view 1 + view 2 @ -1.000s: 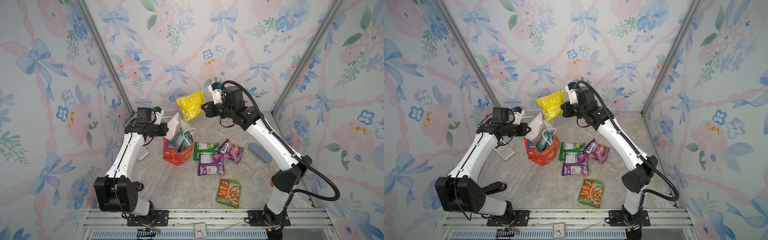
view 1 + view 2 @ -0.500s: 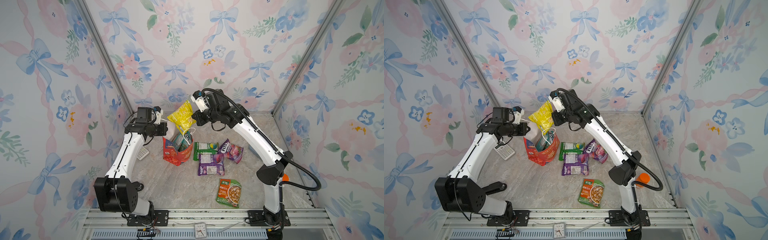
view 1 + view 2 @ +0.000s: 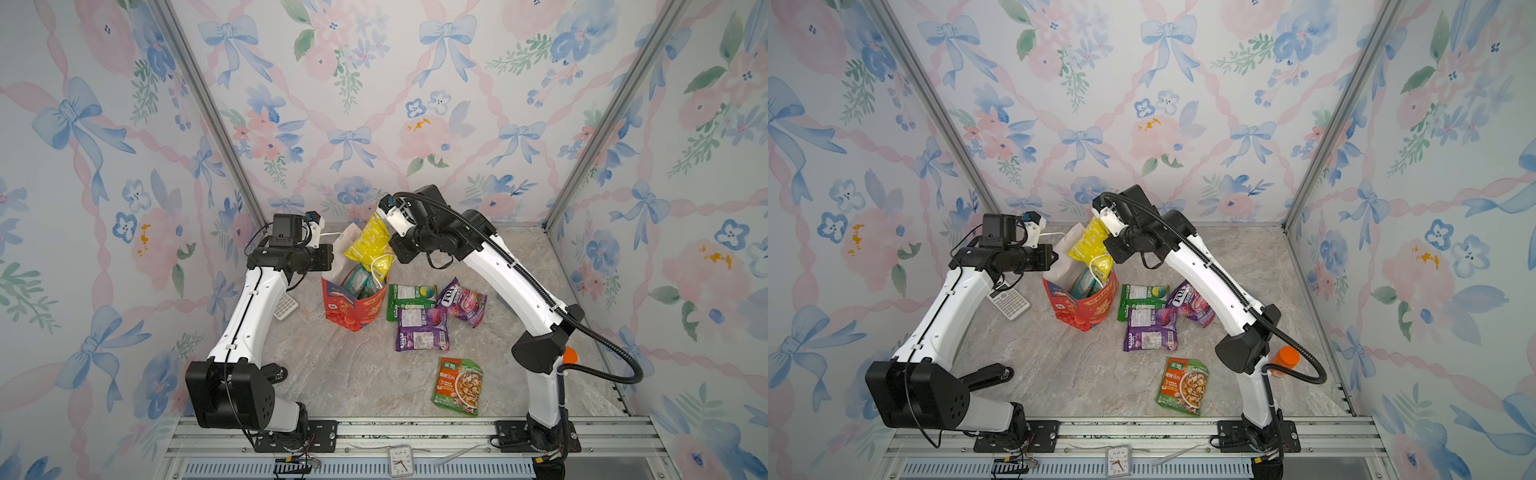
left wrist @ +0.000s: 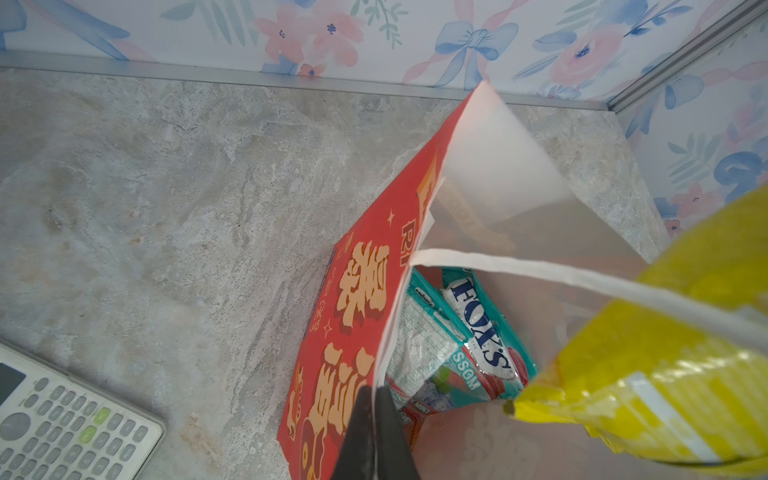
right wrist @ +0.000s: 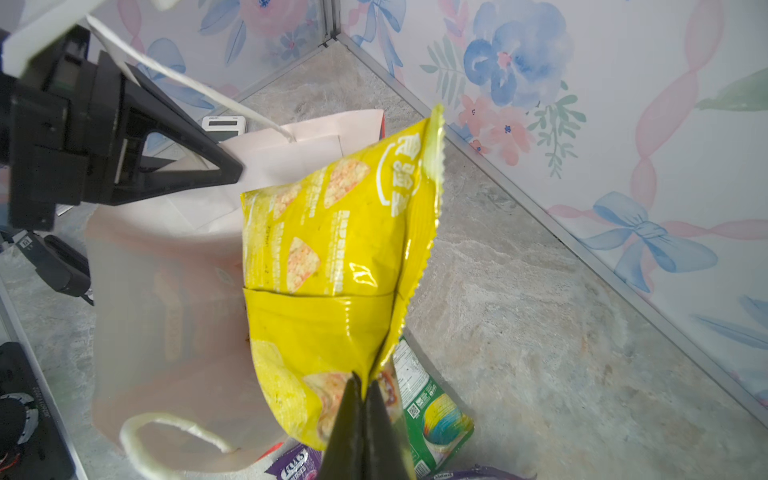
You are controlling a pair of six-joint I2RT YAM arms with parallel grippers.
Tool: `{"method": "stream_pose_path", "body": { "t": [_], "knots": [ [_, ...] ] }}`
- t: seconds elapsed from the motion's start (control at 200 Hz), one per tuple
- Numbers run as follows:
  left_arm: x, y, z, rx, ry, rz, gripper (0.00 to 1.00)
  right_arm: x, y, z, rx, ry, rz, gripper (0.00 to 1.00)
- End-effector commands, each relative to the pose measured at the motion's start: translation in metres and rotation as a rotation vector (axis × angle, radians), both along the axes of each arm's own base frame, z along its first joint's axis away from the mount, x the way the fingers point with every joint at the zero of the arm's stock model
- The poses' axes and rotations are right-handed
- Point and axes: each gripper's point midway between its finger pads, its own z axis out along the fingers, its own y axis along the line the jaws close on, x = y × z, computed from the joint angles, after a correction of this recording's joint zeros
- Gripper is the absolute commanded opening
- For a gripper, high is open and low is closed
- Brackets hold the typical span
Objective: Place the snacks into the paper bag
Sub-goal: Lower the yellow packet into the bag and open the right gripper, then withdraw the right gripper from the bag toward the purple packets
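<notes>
Right pincer: closed on one corner of the yellow packet's sealed edge.
Yellow packet: hangs tilted from that pincer, over the open mouth of the paper bag.
Left pincer: clamped on the bag's rim.
Paper bag: stands left of the bench's middle, with teal packets inside.
Loose packets: the green packet and two purple packets lie just right of the bag; the green-and-orange packet lies nearer the front edge.
</notes>
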Motion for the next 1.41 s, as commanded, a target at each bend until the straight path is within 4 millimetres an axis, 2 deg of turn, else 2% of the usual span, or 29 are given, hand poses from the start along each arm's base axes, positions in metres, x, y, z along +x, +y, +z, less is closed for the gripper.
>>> {"method": "stream_pose_path", "body": {
  "t": [0.0, 0.105, 0.54, 0.83, 0.91, 1.0, 1.07, 1.265, 1.4],
  "knots": [
    [-0.002, 0.002, 0.006, 0.005, -0.002, 0.019, 0.0, -0.006, -0.001, 0.001, -0.058, -0.036, 0.026, 0.0],
    [-0.003, 0.002, 0.007, 0.002, -0.004, 0.017, 0.0, -0.012, 0.007, -0.002, -0.084, -0.046, 0.064, 0.0],
    [-0.003, -0.001, 0.007, -0.012, -0.001, 0.003, 0.0, -0.034, 0.045, -0.04, -0.157, 0.004, 0.167, 0.0],
    [-0.003, -0.002, 0.005, -0.012, 0.004, 0.001, 0.0, -0.026, 0.054, -0.052, -0.153, 0.031, 0.15, 0.0],
    [-0.003, -0.002, 0.004, -0.01, 0.004, 0.0, 0.0, -0.02, 0.055, -0.048, -0.133, 0.027, 0.126, 0.13],
    [-0.003, -0.001, 0.003, -0.007, 0.006, -0.001, 0.0, -0.009, 0.052, -0.04, -0.102, 0.006, 0.079, 0.45],
    [-0.003, -0.001, 0.002, -0.004, 0.008, 0.001, 0.0, 0.0, 0.048, -0.028, -0.06, -0.009, 0.044, 0.59],
    [-0.003, 0.0, 0.001, 0.0, 0.01, 0.0, 0.0, 0.015, 0.027, 0.016, 0.062, -0.055, -0.06, 0.71],
    [-0.003, -0.001, -0.001, -0.001, 0.015, -0.003, 0.0, 0.019, 0.002, 0.046, 0.165, -0.079, -0.134, 0.8]
  ]
}}
